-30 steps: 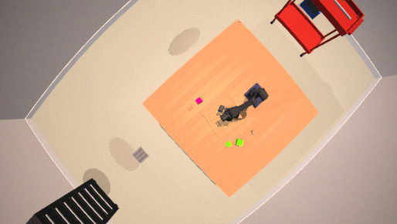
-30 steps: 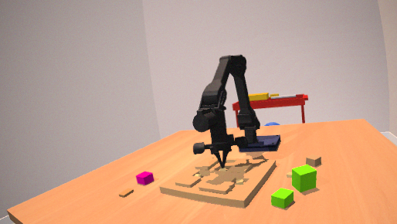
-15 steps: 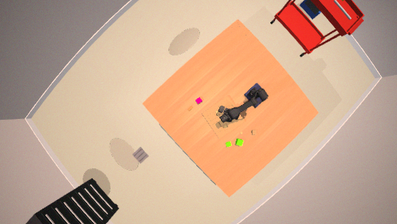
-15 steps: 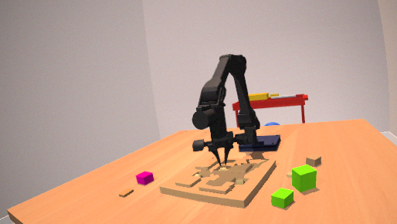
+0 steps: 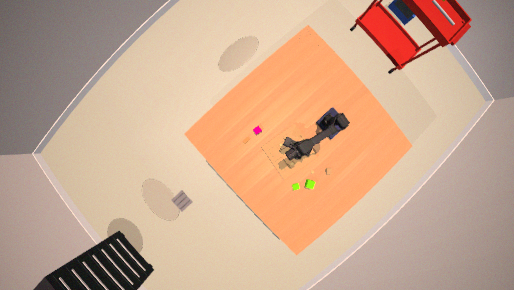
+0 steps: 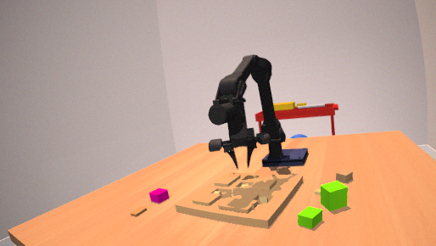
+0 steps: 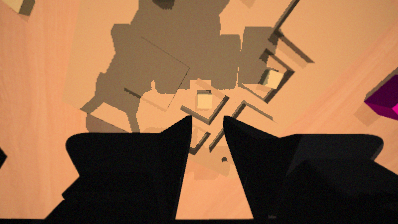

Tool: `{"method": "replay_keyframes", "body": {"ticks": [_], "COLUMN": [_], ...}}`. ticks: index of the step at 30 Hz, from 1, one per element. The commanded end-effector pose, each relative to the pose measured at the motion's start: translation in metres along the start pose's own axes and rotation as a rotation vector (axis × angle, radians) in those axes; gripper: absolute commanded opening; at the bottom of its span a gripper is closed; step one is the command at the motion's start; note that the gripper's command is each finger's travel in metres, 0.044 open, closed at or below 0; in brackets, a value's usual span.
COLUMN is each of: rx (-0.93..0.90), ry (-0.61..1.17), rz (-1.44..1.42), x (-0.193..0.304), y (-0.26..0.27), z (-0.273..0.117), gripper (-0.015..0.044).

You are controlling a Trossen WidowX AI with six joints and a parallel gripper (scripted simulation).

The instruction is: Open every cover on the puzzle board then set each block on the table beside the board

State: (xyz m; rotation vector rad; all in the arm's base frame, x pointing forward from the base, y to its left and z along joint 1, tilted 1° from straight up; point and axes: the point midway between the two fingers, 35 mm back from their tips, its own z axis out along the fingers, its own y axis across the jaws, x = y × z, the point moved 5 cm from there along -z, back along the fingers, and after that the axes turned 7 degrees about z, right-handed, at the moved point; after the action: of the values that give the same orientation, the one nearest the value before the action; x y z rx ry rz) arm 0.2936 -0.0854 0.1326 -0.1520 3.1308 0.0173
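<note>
The tan puzzle board lies under the arm, partly in shadow. One pale block shows in an uncovered well near the fingers. A second pale block shows in another well toward the magenta cube. A third pale block shows near the board's right side. Flat covers lie on the board; shadow hides how far some are open. A small pale block lies on the table right of the board. My gripper is partly open and empty, above the board.
A magenta cube and a flat orange piece lie left of the board. Two green cubes and a brown block lie right of it. A red cart stands beyond the table.
</note>
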Motion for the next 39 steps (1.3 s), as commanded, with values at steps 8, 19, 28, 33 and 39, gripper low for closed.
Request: {"method": "replay_keyframes", "body": {"ticks": [8, 19, 28, 33, 39], "rx": [0.002, 0.002, 0.002, 0.002, 0.002], "ry": [0.004, 0.004, 0.004, 0.004, 0.004], "rz": [0.004, 0.004, 0.004, 0.004, 0.004], "x": [0.000, 0.001, 0.001, 0.001, 0.001], "y": [-0.001, 0.000, 0.000, 0.000, 0.000], "z": [0.023, 0.032, 0.032, 0.032, 0.032], "gripper": [0.0144, 0.0144, 0.0144, 0.0144, 0.0144]}}
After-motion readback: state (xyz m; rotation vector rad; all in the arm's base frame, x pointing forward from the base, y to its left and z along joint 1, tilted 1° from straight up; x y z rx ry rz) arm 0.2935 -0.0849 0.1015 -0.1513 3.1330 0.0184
